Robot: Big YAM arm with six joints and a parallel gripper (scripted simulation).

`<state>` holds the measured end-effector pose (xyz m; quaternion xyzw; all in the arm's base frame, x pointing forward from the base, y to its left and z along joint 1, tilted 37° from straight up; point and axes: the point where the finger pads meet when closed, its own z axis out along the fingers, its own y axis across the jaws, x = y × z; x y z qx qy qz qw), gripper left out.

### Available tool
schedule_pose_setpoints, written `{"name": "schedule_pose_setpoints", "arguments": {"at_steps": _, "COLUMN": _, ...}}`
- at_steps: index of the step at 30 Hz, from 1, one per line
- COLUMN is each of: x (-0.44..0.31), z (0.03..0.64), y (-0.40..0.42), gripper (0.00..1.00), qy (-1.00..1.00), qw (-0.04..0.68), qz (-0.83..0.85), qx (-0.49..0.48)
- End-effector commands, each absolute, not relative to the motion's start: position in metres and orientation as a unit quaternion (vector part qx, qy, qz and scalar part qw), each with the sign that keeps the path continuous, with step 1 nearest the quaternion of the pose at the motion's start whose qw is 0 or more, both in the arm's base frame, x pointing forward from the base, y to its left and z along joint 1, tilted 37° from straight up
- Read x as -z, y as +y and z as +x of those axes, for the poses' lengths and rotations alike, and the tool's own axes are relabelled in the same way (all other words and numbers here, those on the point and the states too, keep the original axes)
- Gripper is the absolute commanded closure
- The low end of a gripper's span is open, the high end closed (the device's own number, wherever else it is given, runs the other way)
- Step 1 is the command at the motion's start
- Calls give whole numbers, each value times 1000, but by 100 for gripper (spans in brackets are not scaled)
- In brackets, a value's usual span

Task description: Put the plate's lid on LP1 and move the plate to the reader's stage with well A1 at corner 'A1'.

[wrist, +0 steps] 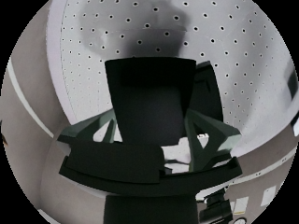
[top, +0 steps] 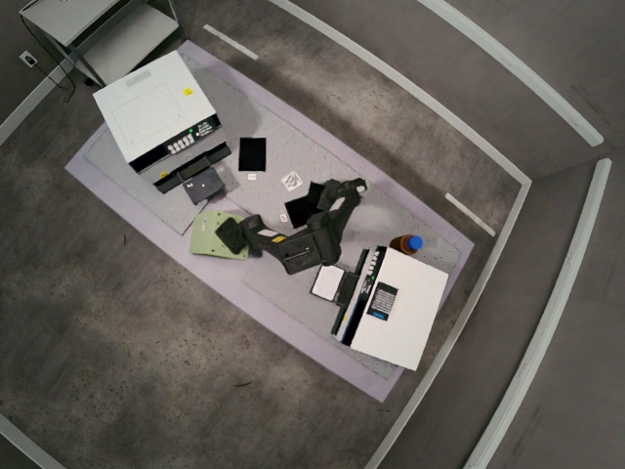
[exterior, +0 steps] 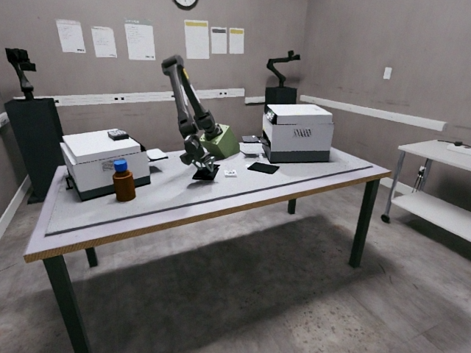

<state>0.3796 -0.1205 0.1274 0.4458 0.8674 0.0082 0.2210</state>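
Observation:
My gripper (exterior: 205, 165) (wrist: 150, 111) is shut on a flat black lid (top: 316, 192) (wrist: 151, 93), held between its two fingers above the deck. Under and beside the lid is a black bench position (top: 298, 210) (wrist: 209, 93), partly covered in view. A second black bench position (top: 252, 153) (exterior: 263, 167) lies nearer the reader. Their names are too small to read. The plate (top: 329, 282) (exterior: 155, 154), pale on top, sits on the dispenser's stage, uncovered. The reader's stage (top: 204, 185) is dark and shows no plate.
The dispenser (top: 403, 308) (exterior: 102, 151) is a white box; the brown bottle (top: 402, 244) (exterior: 124, 186) with a blue cap stands upright beside it. The reader (top: 156, 106) (exterior: 298, 132) stands at the other end. A white marked square (top: 291, 180) (exterior: 229, 173) lies between the bench positions.

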Motion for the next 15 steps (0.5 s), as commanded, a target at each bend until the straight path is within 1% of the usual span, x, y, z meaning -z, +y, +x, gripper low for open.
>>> {"name": "schedule_pose_setpoints", "arguments": {"at_steps": 1, "x": -133, "z": 389, "y": -117, "gripper": 15, "qy": 875, "qw": 222, "qz": 430, "qx": -7}}
{"name": "schedule_pose_setpoints", "arguments": {"at_steps": 5, "x": -122, "z": 391, "y": -103, "gripper": 15, "qy": 890, "qw": 206, "qz": 408, "qx": 1}}
{"name": "schedule_pose_setpoints", "arguments": {"at_steps": 15, "x": -121, "z": 403, "y": -83, "gripper": 15, "qy": 911, "qw": 204, "qz": 358, "qx": 20}}
